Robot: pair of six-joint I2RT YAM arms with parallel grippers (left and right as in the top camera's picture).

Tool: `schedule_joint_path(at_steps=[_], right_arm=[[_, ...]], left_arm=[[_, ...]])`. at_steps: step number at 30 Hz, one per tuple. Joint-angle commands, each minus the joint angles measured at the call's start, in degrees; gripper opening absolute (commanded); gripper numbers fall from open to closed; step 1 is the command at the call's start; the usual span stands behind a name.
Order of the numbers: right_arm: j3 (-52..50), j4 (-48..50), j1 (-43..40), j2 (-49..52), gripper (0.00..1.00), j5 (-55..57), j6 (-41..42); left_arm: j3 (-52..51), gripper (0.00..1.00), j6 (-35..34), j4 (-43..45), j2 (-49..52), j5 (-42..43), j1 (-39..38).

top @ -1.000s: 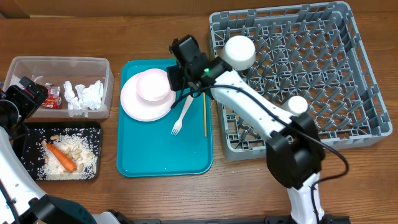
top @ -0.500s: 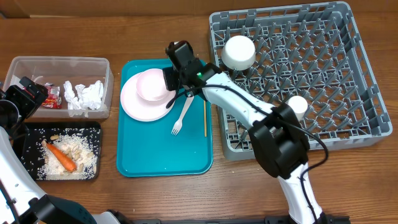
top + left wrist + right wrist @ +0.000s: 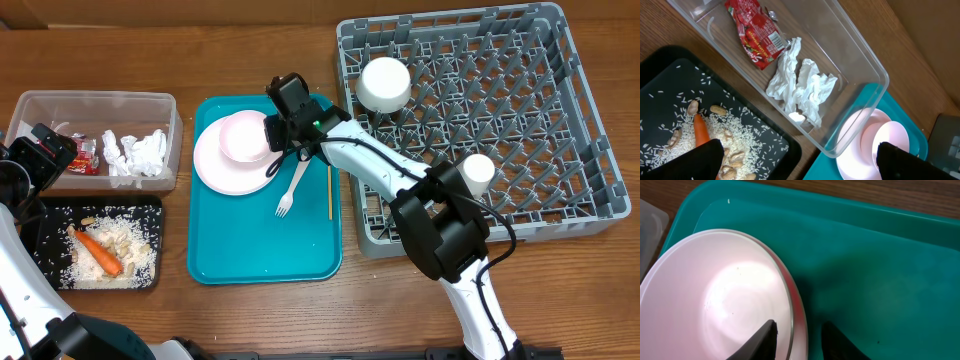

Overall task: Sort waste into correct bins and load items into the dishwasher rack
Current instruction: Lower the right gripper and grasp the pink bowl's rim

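The right gripper (image 3: 276, 132) (image 3: 797, 330) is over the back edge of the teal tray (image 3: 260, 250), its jaws narrowed and set astride the near rim of the white bowl (image 3: 245, 138) (image 3: 730, 300). One finger is inside the bowl, the other outside. A strip of tray shows between the outer finger and the bowl wall, so the jaws are not clamped. The bowl sits on the white plate (image 3: 215, 165) in the tray's back-left corner. The white plastic fork (image 3: 293, 190) and the wooden chopsticks (image 3: 330, 185) lie just to its right.

The left gripper (image 3: 40, 150) (image 3: 800, 150) hangs at the table's left edge, jaws wide and holding nothing. Below it, the clear tub (image 3: 100, 100) holds the red snack wrapper (image 3: 756, 37) and the crumpled tissue (image 3: 802, 90). The black tray (image 3: 45, 215) in front holds the carrot (image 3: 98, 253) on scattered rice (image 3: 135, 250).

The grey dishwasher rack (image 3: 560, 150) fills the table's back-right corner. It carries an upturned white bowl (image 3: 383, 85) near its back-left corner and a small white cup (image 3: 478, 168) toward its front.
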Motion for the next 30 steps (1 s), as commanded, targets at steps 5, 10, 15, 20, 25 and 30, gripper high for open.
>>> schedule_joint_path(at_steps=[5, 10, 15, 20, 25, 30], right_arm=[[0.6, 0.5, 1.3, -0.3, 0.33, 0.0, -0.2], [0.5, 0.3, 1.3, -0.3, 0.31, 0.0, -0.2], [0.5, 0.2, 1.3, -0.3, 0.26, 0.4, -0.2], [0.5, -0.2, 1.3, -0.3, 0.18, 0.4, -0.2], [0.2, 0.1, 1.3, -0.3, 0.15, 1.7, -0.1], [0.2, 0.3, 1.3, -0.3, 0.08, 2.5, -0.2]], left_arm=[[1.3, 1.0, -0.3, 0.0, 0.1, -0.4, 0.0], [1.3, 1.0, -0.3, 0.0, 0.1, -0.4, 0.0], [1.3, 1.0, -0.3, 0.0, 0.1, -0.4, 0.0], [1.3, 1.0, -0.3, 0.0, 0.1, -0.4, 0.0], [1.3, 1.0, -0.3, 0.0, 0.1, -0.4, 0.0], [1.3, 1.0, -0.3, 0.0, 0.1, -0.4, 0.0]])
